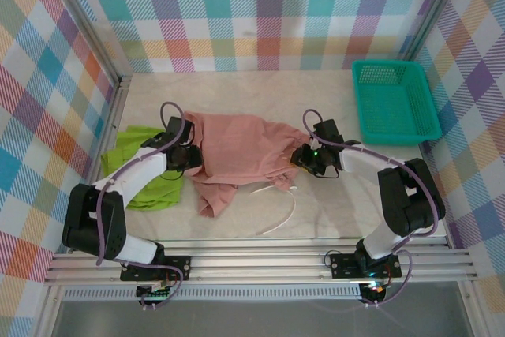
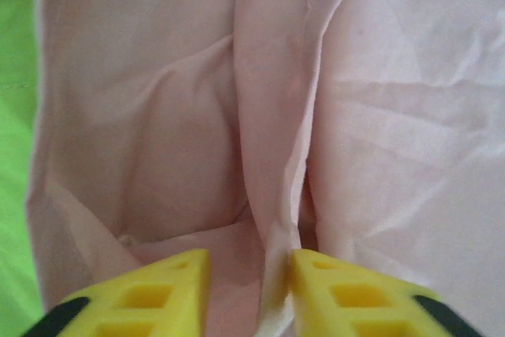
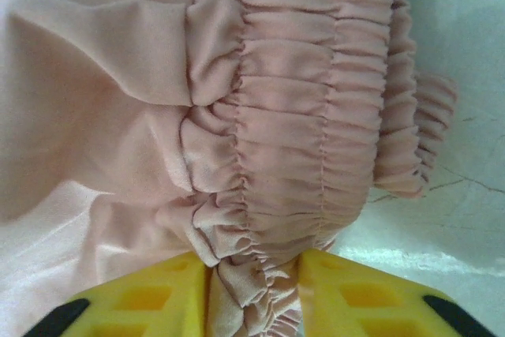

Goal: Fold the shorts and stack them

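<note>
Pink shorts (image 1: 237, 151) lie rumpled in the middle of the desk (image 1: 331, 211), salmon cloth creased, white drawstring (image 1: 289, 211) trailing toward the near edge. Right hand (image 3: 252, 290) is closing on the gathered elastic waistband (image 3: 316, 116). Left hand (image 2: 248, 282) straddles a raised fold at the opposite edge, fingers apart. Not gripped yet. Both ends being taken, I'd say, to stretch it flat for folding. Green shorts (image 1: 130, 151) lie folded at the left.

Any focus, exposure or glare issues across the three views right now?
Top external: evenly lit, sharp, soft shadows under the pink shorts. Left wrist: cloth washed out pale, soft focus, left gripper's fingertips blurred. Right wrist: waistband gathers crisp; mild sheen on the table.
</note>
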